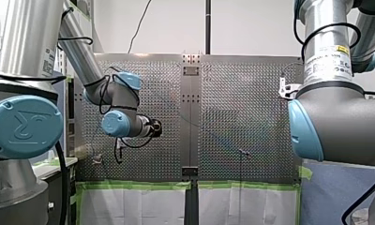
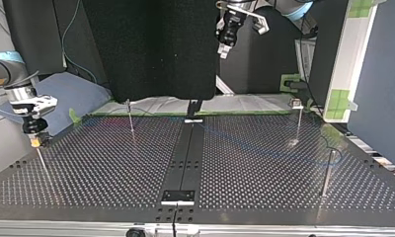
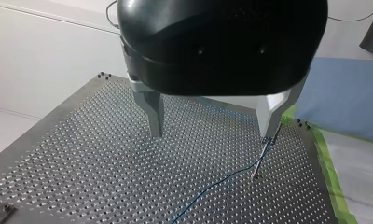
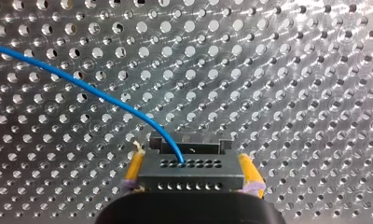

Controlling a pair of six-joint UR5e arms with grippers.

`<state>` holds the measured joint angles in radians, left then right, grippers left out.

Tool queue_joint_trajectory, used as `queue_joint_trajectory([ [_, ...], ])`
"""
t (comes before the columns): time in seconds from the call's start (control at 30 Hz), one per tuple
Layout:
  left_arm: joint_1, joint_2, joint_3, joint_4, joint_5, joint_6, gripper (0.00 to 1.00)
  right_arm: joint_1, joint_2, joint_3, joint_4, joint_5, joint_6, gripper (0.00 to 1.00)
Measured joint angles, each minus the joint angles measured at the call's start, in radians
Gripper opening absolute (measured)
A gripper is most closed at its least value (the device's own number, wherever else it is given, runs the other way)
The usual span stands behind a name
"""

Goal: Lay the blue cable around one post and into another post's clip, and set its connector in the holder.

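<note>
Perforated steel table (image 4: 292,70) throughout. Risk: the thin blue cable (image 4: 82,86) could slip off the slim metal post (image 3: 264,158) if pulled taut. At the top view's left, my right gripper (image 4: 190,158) clamps the black multi-hole connector (image 4: 189,179) between yellow pads. My left gripper (image 3: 212,134) is spread wide and empty, well away from the post.
</note>
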<state>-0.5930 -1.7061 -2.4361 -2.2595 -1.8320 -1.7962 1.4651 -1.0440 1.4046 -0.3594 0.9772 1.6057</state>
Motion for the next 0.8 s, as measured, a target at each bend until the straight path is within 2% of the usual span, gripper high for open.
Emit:
queue_joint_trajectory([
  [0.37, 0.007, 0.000, 0.000, 0.002, 0.003, 0.000, 1.00, 0.004, 0.003, 0.000, -0.016, 0.002, 0.005, 0.00],
  [0.8, 0.009, 0.000, 0.000, 0.004, 0.004, 0.000, 1.00, 0.007, 0.009, 0.001, -0.020, 0.007, 0.026, 0.00],
])
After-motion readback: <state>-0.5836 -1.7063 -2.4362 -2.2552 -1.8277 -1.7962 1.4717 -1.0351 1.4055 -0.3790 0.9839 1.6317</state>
